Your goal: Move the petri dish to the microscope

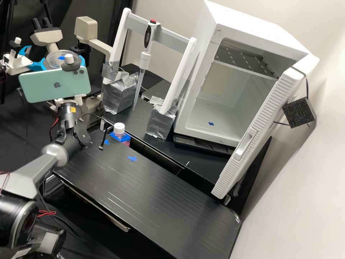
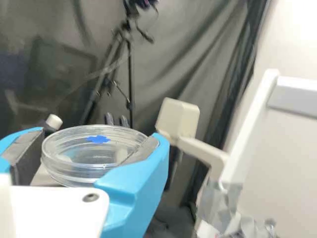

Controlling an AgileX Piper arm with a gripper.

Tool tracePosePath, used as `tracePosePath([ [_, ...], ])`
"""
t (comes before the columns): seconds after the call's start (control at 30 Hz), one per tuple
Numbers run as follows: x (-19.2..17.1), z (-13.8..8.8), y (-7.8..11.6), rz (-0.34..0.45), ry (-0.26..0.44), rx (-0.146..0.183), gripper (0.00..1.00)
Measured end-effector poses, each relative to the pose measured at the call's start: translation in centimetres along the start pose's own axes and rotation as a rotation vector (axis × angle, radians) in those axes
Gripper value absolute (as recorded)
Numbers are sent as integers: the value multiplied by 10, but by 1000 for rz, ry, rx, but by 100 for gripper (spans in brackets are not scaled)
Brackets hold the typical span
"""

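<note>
Grasping the petri dish [image 2: 94,161] in my gripper [image 2: 99,137] near the microscope [image 1: 100,47], I should keep it level, ease it slowly in clear of the lamp head [image 1: 86,28], and loosen my squeeze only once its base sits flat.

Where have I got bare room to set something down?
Widest: the front black board, between the larger blue cross and the open cabinet door. Smaller: the cabinet floor around its blue mark. Crowded: the back left, where the microscope, petri dish, phone and pipette stand bunch up.
</note>
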State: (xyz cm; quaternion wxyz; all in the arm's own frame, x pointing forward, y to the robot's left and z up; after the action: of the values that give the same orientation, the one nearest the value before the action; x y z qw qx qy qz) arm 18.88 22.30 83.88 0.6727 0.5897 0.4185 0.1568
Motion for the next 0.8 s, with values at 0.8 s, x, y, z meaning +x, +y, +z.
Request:
tracePosePath([
  [0.8,100,51,-19,-97,-73,129,0],
])
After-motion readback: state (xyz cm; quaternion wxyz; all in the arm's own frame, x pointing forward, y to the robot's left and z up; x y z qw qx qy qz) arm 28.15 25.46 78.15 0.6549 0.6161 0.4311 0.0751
